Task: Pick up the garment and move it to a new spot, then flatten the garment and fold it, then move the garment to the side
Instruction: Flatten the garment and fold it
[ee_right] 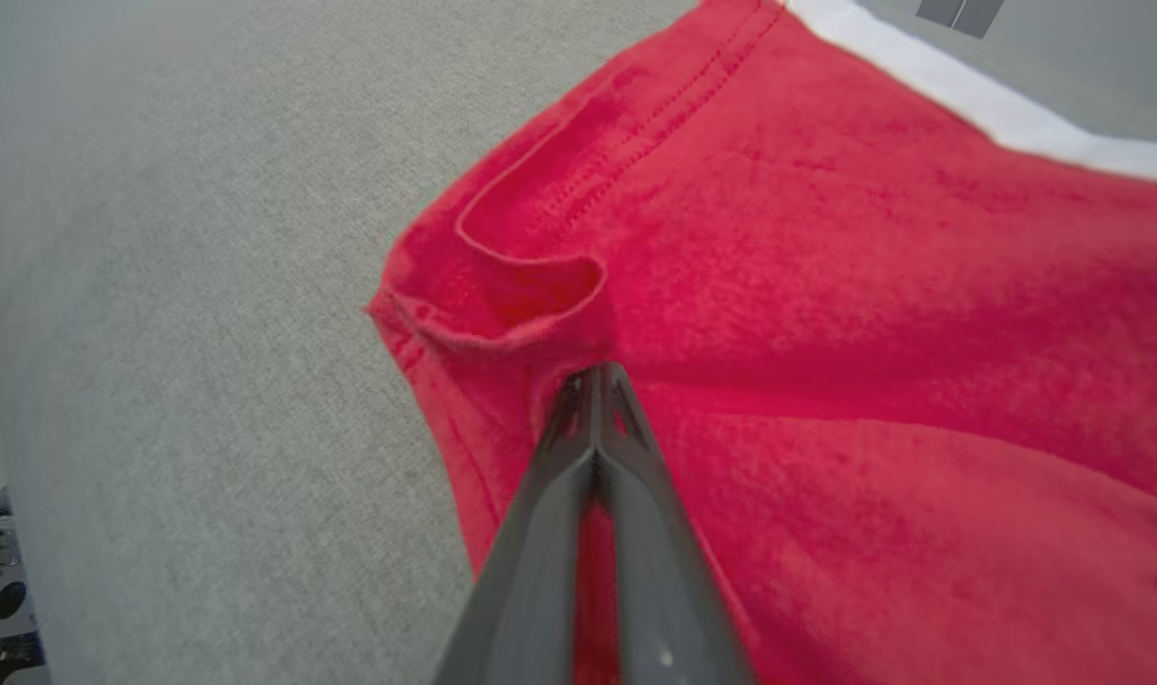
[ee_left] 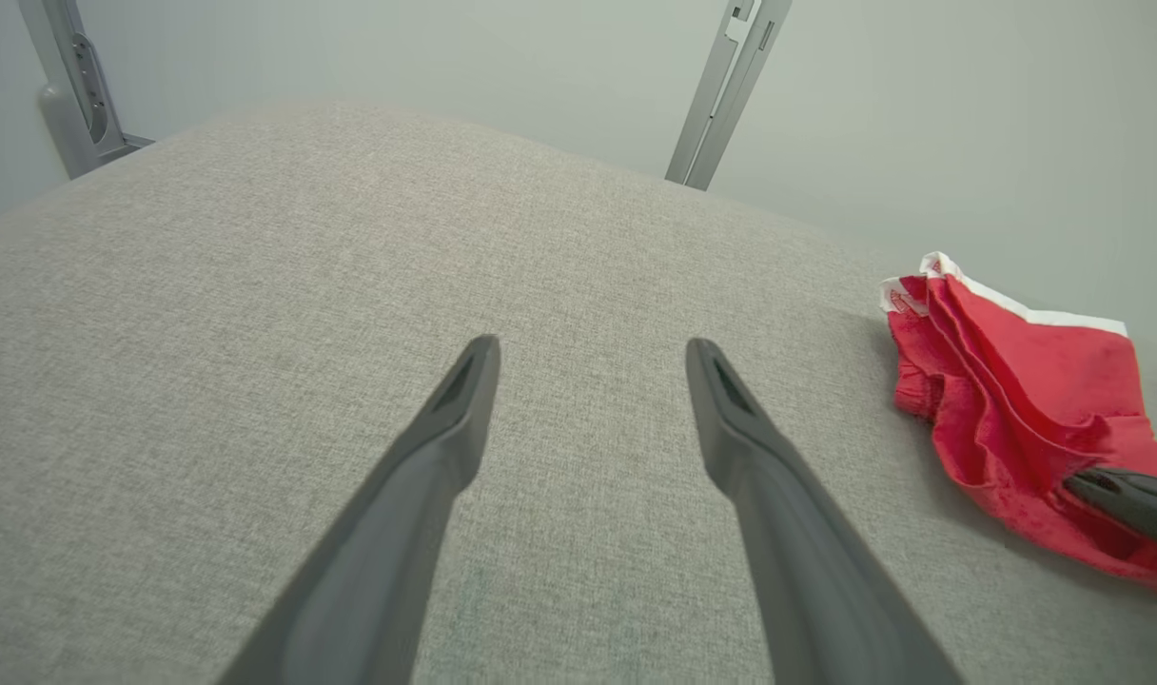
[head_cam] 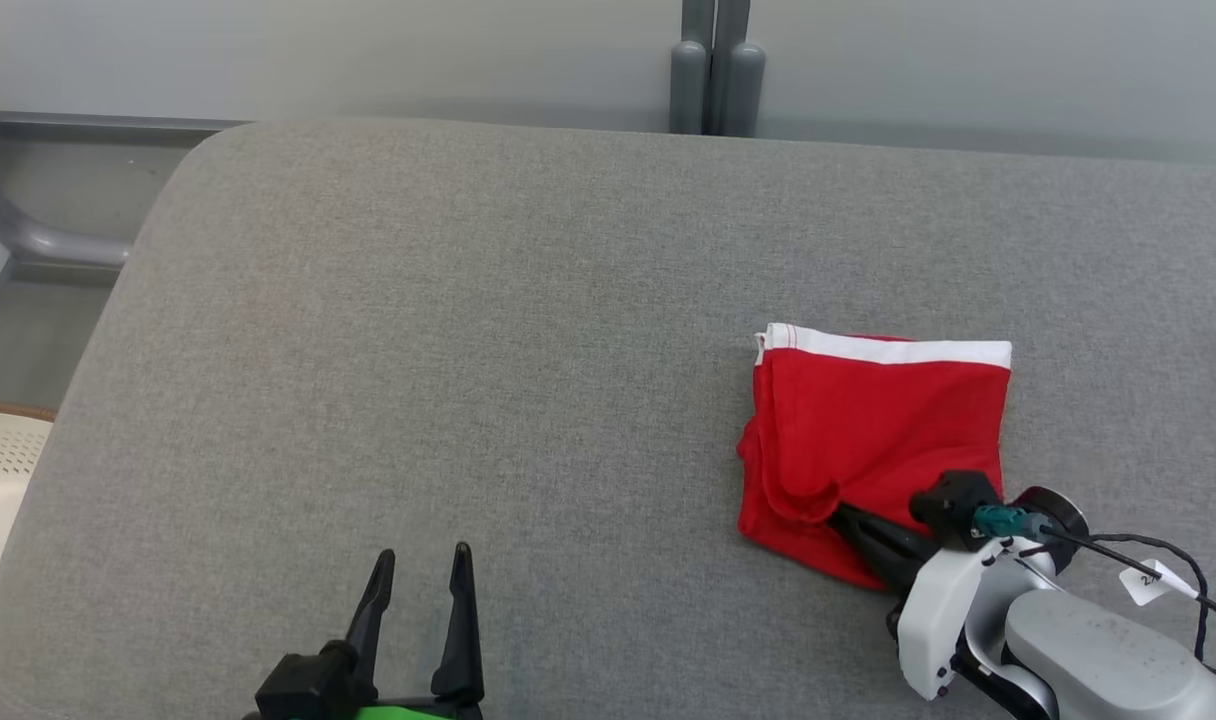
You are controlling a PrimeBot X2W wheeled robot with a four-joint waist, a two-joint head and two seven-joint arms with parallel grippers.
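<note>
the right gripper [head_cam: 838, 514], nearer, pinches a fold at the folded red garment's [head_cam: 868, 420] six o'clock edge; the left gripper [head_cam: 423, 552], fingers spread, sits well apart toward nine o'clock.

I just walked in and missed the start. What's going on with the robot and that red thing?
The robot is handling a red garment that lies folded into a compact rectangle on the right part of the grey padded table. Its right gripper is shut, pinching the fabric at a fold on the garment's near edge. The garment rests on the table and is not lifted. The left gripper is open and holds nothing, over bare table well away from the garment.
</note>
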